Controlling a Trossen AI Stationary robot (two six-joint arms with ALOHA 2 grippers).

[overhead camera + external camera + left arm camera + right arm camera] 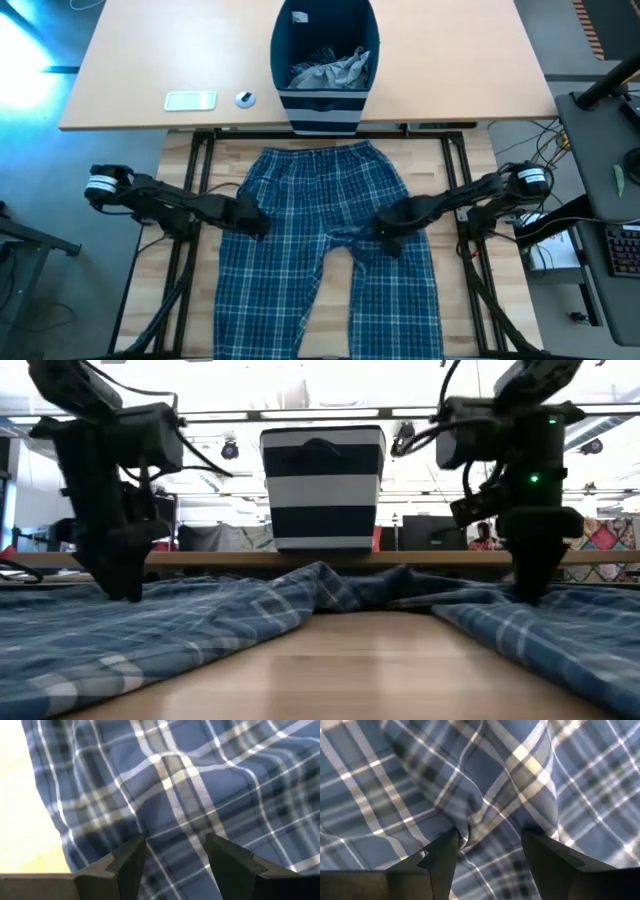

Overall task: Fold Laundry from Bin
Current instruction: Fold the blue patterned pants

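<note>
Blue-and-white plaid trousers [330, 250] lie spread flat on the wooden table [440, 165], waistband toward the far edge and legs toward the near edge. My left gripper [255, 225] stands open, pointing down over the trousers' left edge [65, 835]. My right gripper [388, 240] is open and points down at the top of the right leg, beside the crotch. The navy striped bin [325, 60] stands beyond the waistband with grey laundry [335, 70] inside. My left gripper's open fingertips [132, 852] come from above, down to the cloth just inside the left leg's outer edge; I cannot tell whether they touch it. My right gripper's open fingertips [447, 845] come down from above onto the flat cloth, with a raised wrinkle [485, 815] between them.
On the tan table behind, left of the bin, lie a pale flat phone-like object [190, 100] and a small round thing [245, 98]. Bare wood shows between the trouser legs [350, 660] and on either side of the trousers. Cables and equipment lie off the table's right.
</note>
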